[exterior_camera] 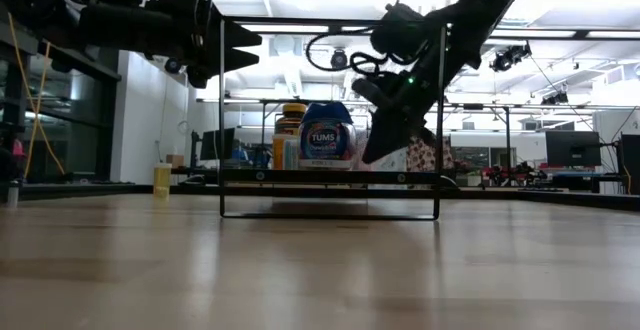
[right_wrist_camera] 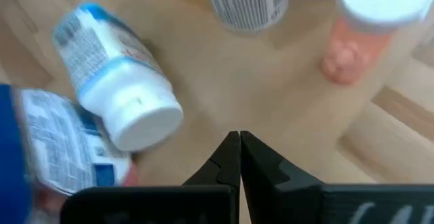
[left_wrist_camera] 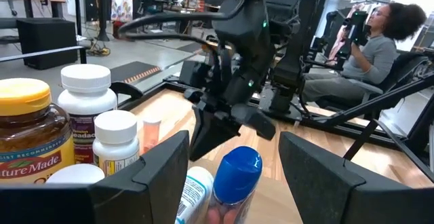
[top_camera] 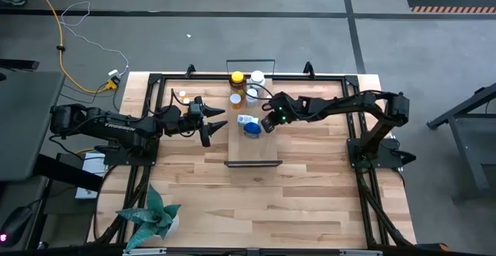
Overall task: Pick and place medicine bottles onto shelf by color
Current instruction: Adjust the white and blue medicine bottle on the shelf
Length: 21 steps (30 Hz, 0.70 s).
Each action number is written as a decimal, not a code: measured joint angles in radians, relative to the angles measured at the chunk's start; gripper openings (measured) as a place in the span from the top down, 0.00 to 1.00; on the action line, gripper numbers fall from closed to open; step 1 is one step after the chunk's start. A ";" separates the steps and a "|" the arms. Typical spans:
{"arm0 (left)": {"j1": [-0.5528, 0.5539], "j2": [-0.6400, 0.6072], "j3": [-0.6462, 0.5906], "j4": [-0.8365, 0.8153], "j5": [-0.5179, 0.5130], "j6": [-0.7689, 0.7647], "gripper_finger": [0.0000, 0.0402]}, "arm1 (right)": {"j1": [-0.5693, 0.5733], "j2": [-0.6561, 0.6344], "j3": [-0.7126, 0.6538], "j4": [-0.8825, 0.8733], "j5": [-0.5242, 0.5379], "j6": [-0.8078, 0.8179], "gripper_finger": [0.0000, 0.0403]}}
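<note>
Left of the shelf (top_camera: pixel 253 143), the left gripper (top_camera: pixel 211 122) hangs with fingers apart, empty. Only its wrist view shows a seated person (left_wrist_camera: pixel 352 61) beyond the counter (top_camera: pixel 310 202). On the shelf, the blue-capped bottle (top_camera: pixel 252 128) stands just beside the right gripper (top_camera: pixel 267 126), whose fingers are pressed together.

Left arm: we see it stretched in low from the table's left side, reaching toward the middle.
Left gripper (top_camera: pixel 213 122): we find its fingers spread apart, gripping nothing.
Right arm: we see it bent in from the right side.
Right gripper (top_camera: pixel 267 123): we see its fingertips pressed together, pointing down, empty.
</note>
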 joint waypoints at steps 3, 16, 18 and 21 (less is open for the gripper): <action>0.000 0.000 0.000 0.001 0.000 -0.007 0.46 | -0.004 0.035 0.000 0.044 -0.036 -0.005 1.00; 0.000 0.000 0.000 0.002 0.000 0.010 0.46 | -0.029 0.103 0.000 0.321 -0.213 -0.035 1.00; 0.000 0.000 0.000 0.001 0.000 0.011 0.46 | -0.023 0.103 0.000 0.333 -0.234 -0.052 1.00; 0.000 0.000 0.000 0.001 0.000 0.010 0.46 | -0.028 0.094 0.000 0.319 -0.235 -0.069 1.00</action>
